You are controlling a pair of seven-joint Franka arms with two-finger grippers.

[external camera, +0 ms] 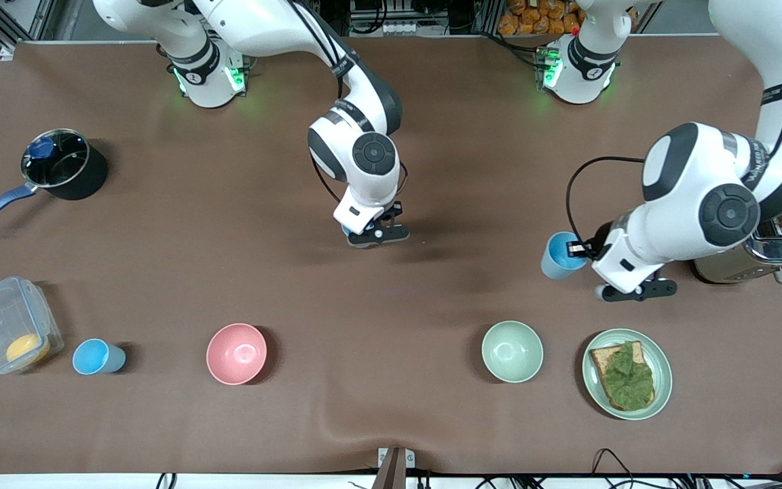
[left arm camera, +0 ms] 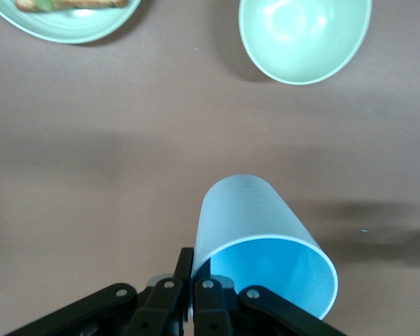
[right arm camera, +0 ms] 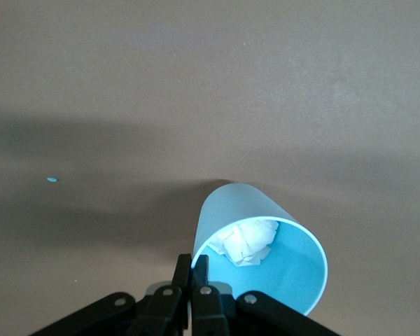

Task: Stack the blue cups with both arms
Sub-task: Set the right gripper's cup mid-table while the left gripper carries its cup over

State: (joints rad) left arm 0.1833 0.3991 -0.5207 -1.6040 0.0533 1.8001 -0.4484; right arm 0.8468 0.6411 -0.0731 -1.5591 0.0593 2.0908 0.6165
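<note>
My left gripper [external camera: 578, 250] is shut on the rim of a light-blue cup [external camera: 559, 255] and holds it tilted, high over the table toward the left arm's end. In the left wrist view the fingers [left arm camera: 185, 269] pinch the wall of this empty cup [left arm camera: 255, 224]. My right gripper [external camera: 358, 236] is over the middle of the table, shut on the rim of a second blue cup [external camera: 348, 231], which is mostly hidden under the hand. In the right wrist view that cup [right arm camera: 266, 269] holds crumpled white paper [right arm camera: 248, 241]. A third blue cup [external camera: 98, 356] stands near the front camera at the right arm's end.
A pink bowl [external camera: 236, 353], a pale green bowl [external camera: 512, 351] and a plate with toast and lettuce [external camera: 626, 373] line the near side. A clear box [external camera: 7, 326] stands beside the third cup. A pot [external camera: 64, 165] and a toaster [external camera: 768, 255] stand at the table's two ends.
</note>
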